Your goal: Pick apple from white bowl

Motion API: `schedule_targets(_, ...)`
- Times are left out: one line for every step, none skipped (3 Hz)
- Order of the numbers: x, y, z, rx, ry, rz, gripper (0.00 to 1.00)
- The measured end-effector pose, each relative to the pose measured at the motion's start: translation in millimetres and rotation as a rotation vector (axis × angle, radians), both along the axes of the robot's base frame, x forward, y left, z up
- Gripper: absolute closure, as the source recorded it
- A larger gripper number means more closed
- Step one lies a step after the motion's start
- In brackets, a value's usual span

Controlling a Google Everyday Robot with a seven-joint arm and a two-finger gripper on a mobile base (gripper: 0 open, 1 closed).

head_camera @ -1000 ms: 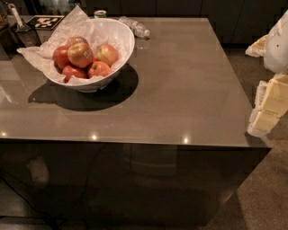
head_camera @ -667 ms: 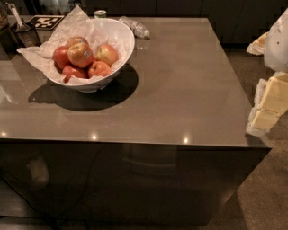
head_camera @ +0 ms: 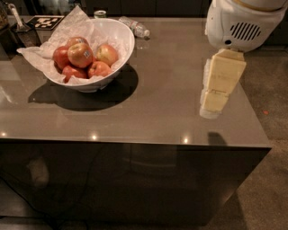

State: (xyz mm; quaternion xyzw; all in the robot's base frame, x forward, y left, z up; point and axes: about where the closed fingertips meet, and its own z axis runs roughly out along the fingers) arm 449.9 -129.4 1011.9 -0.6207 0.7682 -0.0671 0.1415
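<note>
The white bowl [head_camera: 118, 33] stands on the far left part of the grey table [head_camera: 162, 117], lined with crumpled white paper [head_camera: 72, 22]. Several red-yellow apples [head_camera: 80, 55] are piled in it; the top one carries a small sticker. My gripper [head_camera: 210, 110] hangs down from the white arm housing [head_camera: 243, 22] over the right part of the table, well to the right of the bowl and nearer the front edge. It holds nothing that I can see.
A clear plastic bottle [head_camera: 135, 28] lies behind the bowl, with a small jar [head_camera: 100, 14] beside it. A black-and-white marker tag [head_camera: 45, 22] and a dark stand with a utensil [head_camera: 18, 27] are at the far left. Floor lies to the right.
The arm and gripper have moved left from beyond the table's right edge to over the table's right part. The bowl and apples have not moved.
</note>
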Motion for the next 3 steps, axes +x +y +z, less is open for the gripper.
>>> schedule_targets(0, 0, 0, 0.0, 0.0, 0.0, 0.0)
schedule_targets(25, 27, 15, 0.031, -0.042, 0.014, 0.0)
schedule_targets(66, 60, 40, 0.042, -0.084, 0.014, 0.0)
